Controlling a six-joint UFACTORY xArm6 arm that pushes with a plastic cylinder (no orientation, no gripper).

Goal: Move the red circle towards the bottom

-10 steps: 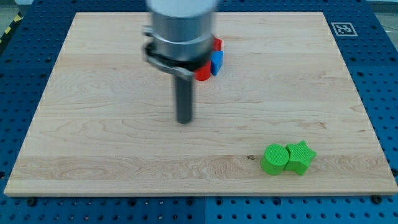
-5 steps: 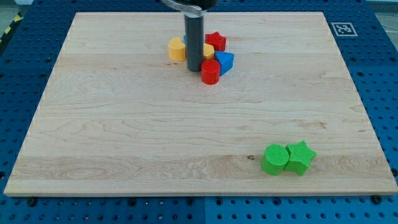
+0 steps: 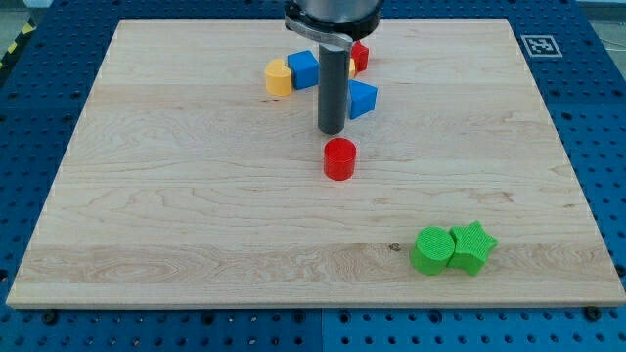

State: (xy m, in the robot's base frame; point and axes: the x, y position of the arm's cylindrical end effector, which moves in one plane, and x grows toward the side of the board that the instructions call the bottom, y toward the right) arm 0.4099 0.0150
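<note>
The red circle stands alone near the board's middle, below the cluster of blocks. My tip is just above it toward the view's top, a small gap apart, slightly to its left. The dark rod rises from there and covers part of the cluster behind it.
At the view's top sit a yellow block, a blue block, a blue block right of the rod, and a red block partly hidden. A green circle and a green star touch at the bottom right.
The red circle has slid from the cluster toward the view's bottom. My tip moved down and slightly right behind it. A blue block left of the rod is now uncovered.
</note>
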